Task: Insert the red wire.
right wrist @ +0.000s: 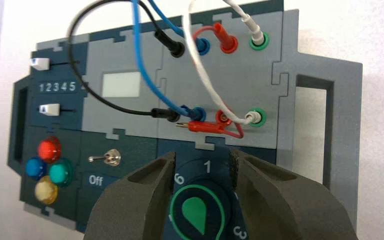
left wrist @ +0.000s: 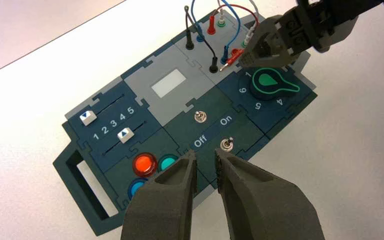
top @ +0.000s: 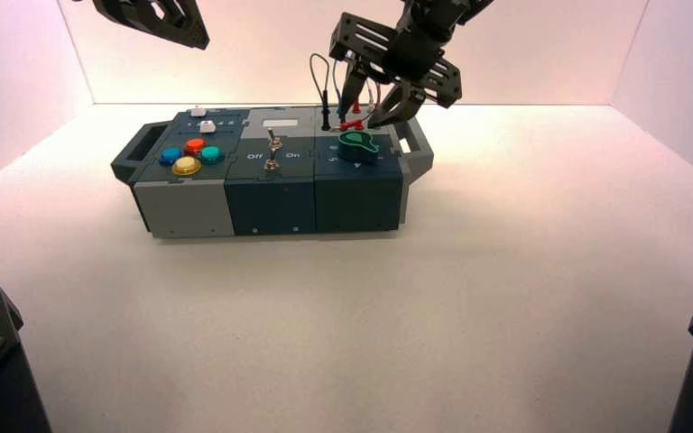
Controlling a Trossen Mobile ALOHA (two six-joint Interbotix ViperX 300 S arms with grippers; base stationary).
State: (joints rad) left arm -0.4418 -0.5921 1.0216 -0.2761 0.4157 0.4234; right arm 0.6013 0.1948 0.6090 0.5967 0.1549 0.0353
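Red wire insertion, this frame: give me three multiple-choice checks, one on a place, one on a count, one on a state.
1. Where is the free plug of the red wire?
A. In the near red socket
B. Lying flat on the box beside that socket
C. In a green socket

2. How many round buttons?
A. Three
B. Four
C. Five

3. The right tool is:
A. Open above the green knob
B. Shut on the plug
C. Off the box

Key:
1 B, the pin lies bare on the panel.
2 B, red, blue, teal, yellow.
3 A, its fingers stand apart over the knob; the left tool hangs idle.
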